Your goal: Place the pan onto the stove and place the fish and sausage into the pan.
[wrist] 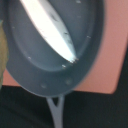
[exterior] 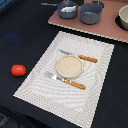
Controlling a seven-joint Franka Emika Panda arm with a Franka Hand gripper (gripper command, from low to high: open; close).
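Observation:
The blue-grey pan point(exterior: 67, 9) stands on the pinkish-brown stove point(exterior: 107, 29) at the back, with its thin handle point(exterior: 48, 4) pointing to the exterior view's left. The wrist view looks straight down into the pan point(wrist: 35, 75), which fills most of that picture, with its handle point(wrist: 56, 111) and the stove point(wrist: 111, 55) beside it. The white elongated fish point(wrist: 50, 27) shows over the pan's inside; I cannot tell whether it lies in the pan or hangs above it. The red tomato point(exterior: 18, 70) lies on the dark table, far from the pan. The gripper's fingers do not show clearly.
A taller grey pot point(exterior: 91, 13) stands next to the pan on the stove. Another round vessel point(exterior: 123, 19) is at the stove's right end. A striped placemat point(exterior: 35, 85) holds a beige plate point(exterior: 68, 66) and two orange-handled pieces of cutlery point(exterior: 75, 84).

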